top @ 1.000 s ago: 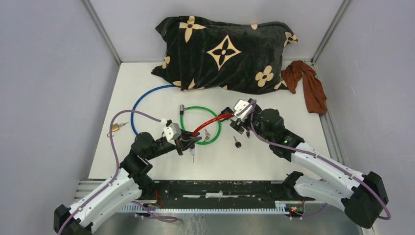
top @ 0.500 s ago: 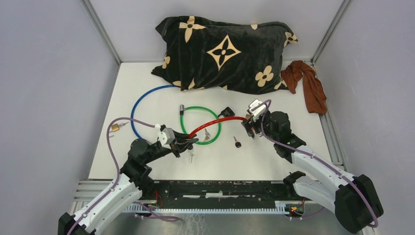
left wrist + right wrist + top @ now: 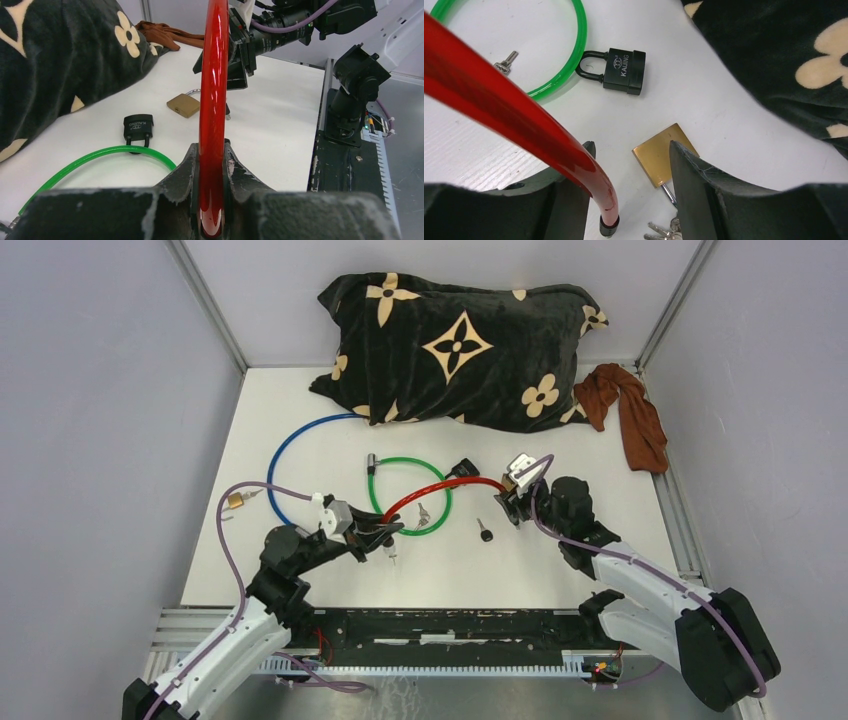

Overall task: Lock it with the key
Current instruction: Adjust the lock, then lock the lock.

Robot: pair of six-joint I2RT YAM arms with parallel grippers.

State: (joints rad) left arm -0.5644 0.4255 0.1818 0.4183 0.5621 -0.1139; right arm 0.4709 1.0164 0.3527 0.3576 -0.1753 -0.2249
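My left gripper [image 3: 383, 530] [image 3: 210, 147] is shut on a red cable [image 3: 440, 485] [image 3: 212, 90] that arcs to the right. Its black-tipped far end [image 3: 608, 225] hangs between the open fingers of my right gripper [image 3: 508, 504] [image 3: 630, 150], close to the left finger [image 3: 574, 200]. Just beneath lies a brass padlock [image 3: 659, 152] [image 3: 183, 105] with a bunch of keys [image 3: 664, 231] at its shackle. A black padlock [image 3: 462, 468] [image 3: 625, 71] hangs on the green cable loop [image 3: 410, 462] [image 3: 574, 55]. Loose keys [image 3: 424, 516] and a single key [image 3: 392, 555] lie near the left gripper.
A blue cable [image 3: 295, 440] curves off to the left, ending near another brass padlock [image 3: 235, 501]. A black-headed key [image 3: 485, 533] lies between the arms. A black flowered pillow [image 3: 460, 345] fills the back, with a brown cloth [image 3: 630, 415] at the back right.
My right gripper has moved right and nearer, off the red cable near the black padlock to its tip, and its jaws have narrowed. The left gripper has drawn slightly left, still holding the cable.
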